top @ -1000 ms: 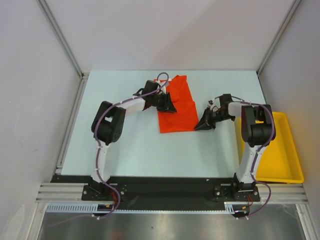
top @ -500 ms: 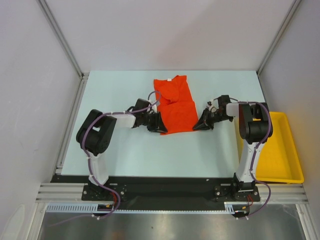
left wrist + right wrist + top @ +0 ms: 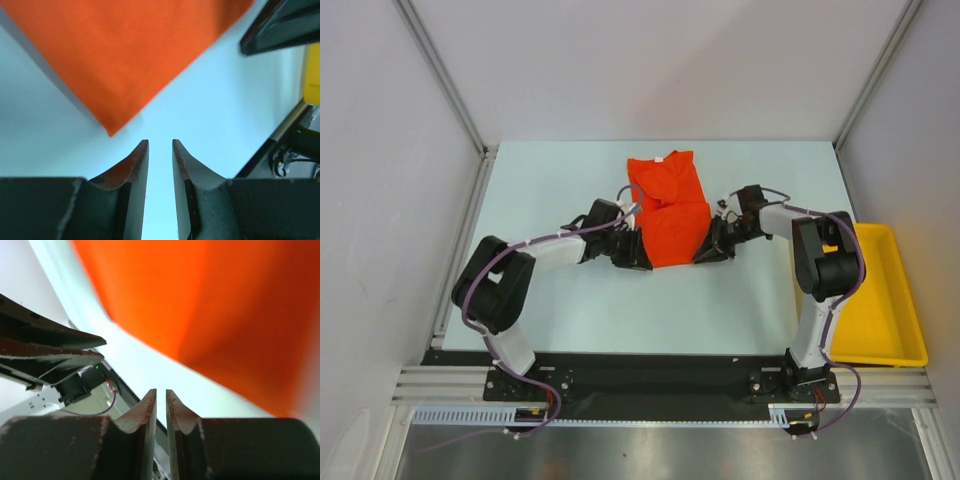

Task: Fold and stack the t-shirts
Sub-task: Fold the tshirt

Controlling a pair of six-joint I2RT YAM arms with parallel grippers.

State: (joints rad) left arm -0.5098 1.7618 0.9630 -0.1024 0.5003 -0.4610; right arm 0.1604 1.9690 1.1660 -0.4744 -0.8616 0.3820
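The orange-red t-shirt (image 3: 670, 210) lies partly folded as a narrow strip on the far middle of the table, collar end at the back. My left gripper (image 3: 638, 256) is low at its near left corner; in the left wrist view the jaws (image 3: 160, 142) stand a narrow gap apart, empty, with the shirt's corner (image 3: 125, 55) just ahead. My right gripper (image 3: 706, 252) is low at the near right corner; its jaws (image 3: 161, 391) are almost together and hold nothing, and the shirt (image 3: 225, 305) is ahead of them.
A yellow plastic tray (image 3: 912, 335) stands at the table's right edge beside the right arm's base. Grey walls and metal frame rails (image 3: 460, 250) close in the table on the left, back and right.
The left gripper has left the shirt's far left part and come down to its near left corner. The right gripper has moved left to the near right corner. The shirt looks about as wide as before.
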